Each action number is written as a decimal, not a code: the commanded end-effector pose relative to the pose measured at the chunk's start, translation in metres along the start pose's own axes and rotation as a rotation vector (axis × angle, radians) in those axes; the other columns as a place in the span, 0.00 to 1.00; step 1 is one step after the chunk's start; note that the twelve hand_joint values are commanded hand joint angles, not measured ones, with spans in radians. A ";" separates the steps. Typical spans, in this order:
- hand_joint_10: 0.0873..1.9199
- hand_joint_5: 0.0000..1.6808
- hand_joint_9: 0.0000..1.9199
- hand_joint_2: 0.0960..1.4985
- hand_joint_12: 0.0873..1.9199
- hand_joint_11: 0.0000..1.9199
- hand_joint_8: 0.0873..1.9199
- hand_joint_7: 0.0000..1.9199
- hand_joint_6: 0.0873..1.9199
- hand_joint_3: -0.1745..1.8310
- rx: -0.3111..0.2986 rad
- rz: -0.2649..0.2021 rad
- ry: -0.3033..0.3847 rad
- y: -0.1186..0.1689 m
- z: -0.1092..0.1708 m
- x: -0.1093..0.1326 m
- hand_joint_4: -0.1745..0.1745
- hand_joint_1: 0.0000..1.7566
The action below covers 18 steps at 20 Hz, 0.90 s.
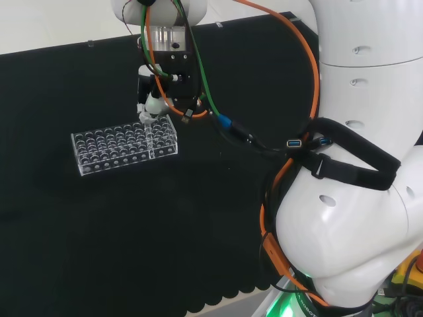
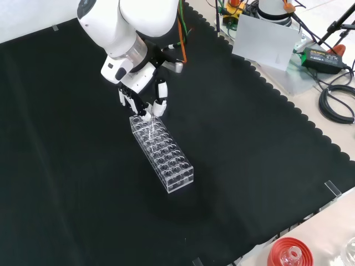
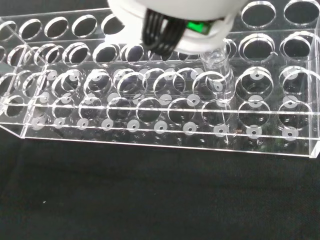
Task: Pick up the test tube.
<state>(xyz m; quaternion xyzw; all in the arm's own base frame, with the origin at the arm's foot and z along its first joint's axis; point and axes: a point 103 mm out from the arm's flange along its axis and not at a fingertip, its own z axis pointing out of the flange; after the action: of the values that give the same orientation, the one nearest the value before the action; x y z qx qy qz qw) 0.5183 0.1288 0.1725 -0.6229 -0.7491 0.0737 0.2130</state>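
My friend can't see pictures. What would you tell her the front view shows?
A robot hand reaches down to the far end of a clear test tube rack on black cloth, its fingers at a test tube standing there.

Red ribbed ring [image 2: 290, 252], grey box [image 2: 265, 41], black cables [image 2: 338, 102].

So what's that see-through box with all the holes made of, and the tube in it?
The rack looks like clear, glossy plastic, probably acrylic: flat see-through plates with bright shiny edges and the black cloth showing through. The test tube is clear too, glass or plastic; its look leaves that open.
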 end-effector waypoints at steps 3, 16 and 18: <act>0.03 0.73 0.73 0.58 0.51 0.58 0.25 0.75 0.18 0.14 -0.040 0.005 -0.026 0.000 -0.004 0.002 0.00 0.81; 0.09 0.72 0.71 0.62 0.48 0.60 0.32 0.71 0.18 0.09 -0.052 -0.025 -0.038 0.003 -0.011 0.008 0.00 0.81; 0.09 0.72 0.71 0.62 0.48 0.60 0.32 0.71 0.18 0.09 -0.045 -0.036 -0.047 0.004 -0.012 0.010 0.00 0.81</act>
<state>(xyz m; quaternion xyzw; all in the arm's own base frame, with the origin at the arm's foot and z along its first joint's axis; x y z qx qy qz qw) 0.5242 0.1340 0.1827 -0.6206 -0.7602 0.0602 0.1828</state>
